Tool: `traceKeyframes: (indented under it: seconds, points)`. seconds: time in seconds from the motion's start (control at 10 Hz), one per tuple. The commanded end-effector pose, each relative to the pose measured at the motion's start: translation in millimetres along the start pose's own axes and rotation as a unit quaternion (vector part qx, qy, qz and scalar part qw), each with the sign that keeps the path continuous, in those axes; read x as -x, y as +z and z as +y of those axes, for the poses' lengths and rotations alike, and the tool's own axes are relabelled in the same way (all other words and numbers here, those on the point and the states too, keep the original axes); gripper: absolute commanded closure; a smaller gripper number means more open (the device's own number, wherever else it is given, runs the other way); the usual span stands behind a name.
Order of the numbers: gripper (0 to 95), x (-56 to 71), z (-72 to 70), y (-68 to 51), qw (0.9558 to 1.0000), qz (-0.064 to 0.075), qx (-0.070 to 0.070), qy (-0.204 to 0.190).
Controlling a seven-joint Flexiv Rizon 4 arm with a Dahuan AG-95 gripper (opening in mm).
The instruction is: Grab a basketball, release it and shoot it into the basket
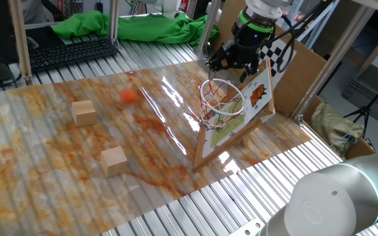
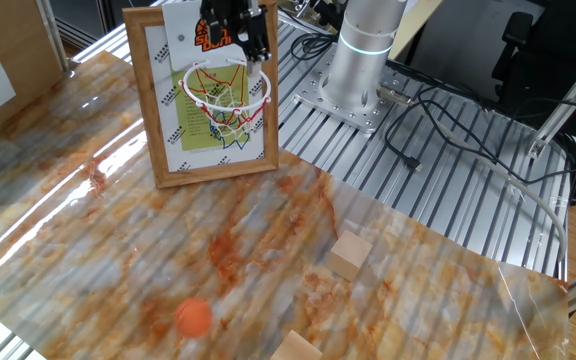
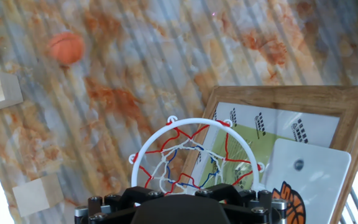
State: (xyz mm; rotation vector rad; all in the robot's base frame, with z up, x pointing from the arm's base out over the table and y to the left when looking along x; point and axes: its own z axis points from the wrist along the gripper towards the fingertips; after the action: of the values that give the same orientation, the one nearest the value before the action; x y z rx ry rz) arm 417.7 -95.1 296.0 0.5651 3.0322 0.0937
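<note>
While the arm is held upright at the upper right of one fixed view, its claw (image 1: 233,60) is seen pointing down over the basket (image 1: 220,97), fingers spread apart and empty; the basketball (image 1: 129,96) lies on the tabletop (image 1: 58,151), upper left of centre. From the other fixed view, the backboard's front is shown, the ball at lower left. In the hand view the net is seen from above.

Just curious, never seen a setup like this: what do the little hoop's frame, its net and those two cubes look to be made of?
The backboard frame looks like pale varnished wood, grain visible. The net seems thin cord, red, white and blue strands. The two cubes look like bare, matte light wood.
</note>
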Motion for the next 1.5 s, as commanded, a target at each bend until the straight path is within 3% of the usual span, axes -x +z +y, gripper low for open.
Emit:
traceKeyframes:
  seconds: [0.1,0.4,0.5,0.6,0.9,1.1,1.2,1.3,1.4,1.5]
  points:
    - [0.0,-0.5,0.3,2.1,1.0000,0.000,0.001,-0.001]
    - [0.0,-1.1,1.2,5.6,1.0000,0.001,0.003,-0.001]
    - [19.0,-1.5,2.1,6.7,0.9999,0.004,0.010,-0.001]
    - [19.0,-2.2,3.5,8.2,0.9998,0.007,0.019,0.000]
    - [19.0,-4.2,7.7,10.5,0.9996,0.008,0.025,-0.009]
    - [19.0,-5.5,10.9,10.3,0.9988,0.015,0.041,-0.021]
    - [19.0,-6.4,12.5,11.2,0.9977,0.018,0.051,-0.040]
    - [19.0,-6.8,13.3,12.5,0.9972,0.019,0.049,-0.054]
    - [38.0,-7.7,14.4,14.5,0.9959,0.021,0.047,-0.074]
    - [38.0,-8.8,16.8,14.5,0.9949,0.021,0.043,-0.089]
